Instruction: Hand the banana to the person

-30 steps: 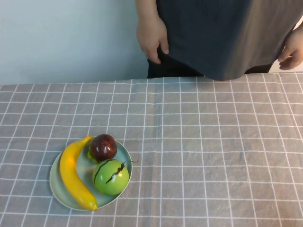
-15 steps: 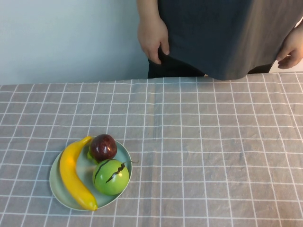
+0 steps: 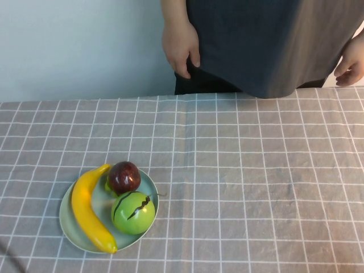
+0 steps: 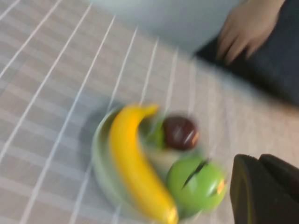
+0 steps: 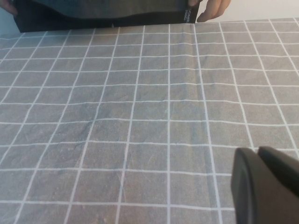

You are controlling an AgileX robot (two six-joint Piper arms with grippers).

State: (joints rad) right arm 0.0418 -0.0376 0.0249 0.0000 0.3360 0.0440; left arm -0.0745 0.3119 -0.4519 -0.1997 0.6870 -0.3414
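Here, glossy curved banana on round plate, left gripper above, right gripper apart.

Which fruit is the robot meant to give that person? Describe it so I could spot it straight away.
On the grey checked tablecloth, near the robot's left, sits a pale green plate of three fruits. The banana lies along its outer left edge: long, curved and bright yellow, unlike the round dark red fruit and round green fruit beside it.
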